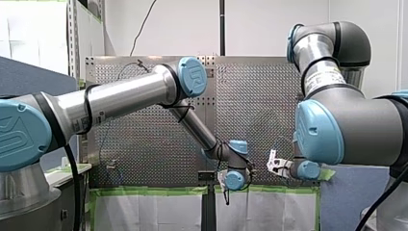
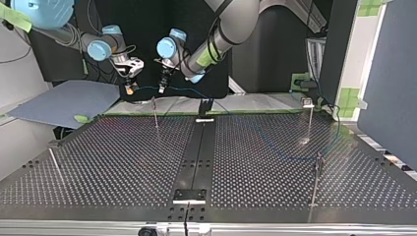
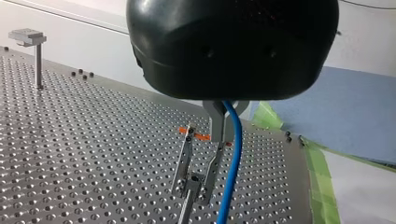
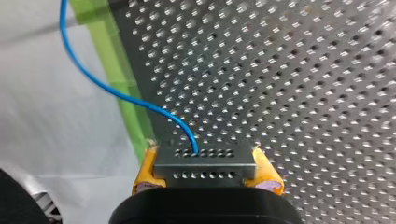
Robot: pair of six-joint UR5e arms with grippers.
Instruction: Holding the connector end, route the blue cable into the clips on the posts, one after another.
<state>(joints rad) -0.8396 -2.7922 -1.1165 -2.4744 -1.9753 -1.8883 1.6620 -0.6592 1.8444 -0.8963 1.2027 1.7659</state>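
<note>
Blue cable [image 4: 116, 95] ran from its grey connector [image 4: 205, 164], clamped between my right end effector's [image 4: 206, 171] yellow pads [image 4: 145, 170] at the table's [image 2: 123, 157] far edge in the top view, across to my left end effector [image 2: 162, 87] above a post [image 2: 155, 114]; whether that one gripped it I could not tell.

The left wrist view cuts off the blue cable [image 3: 235, 158].
</note>
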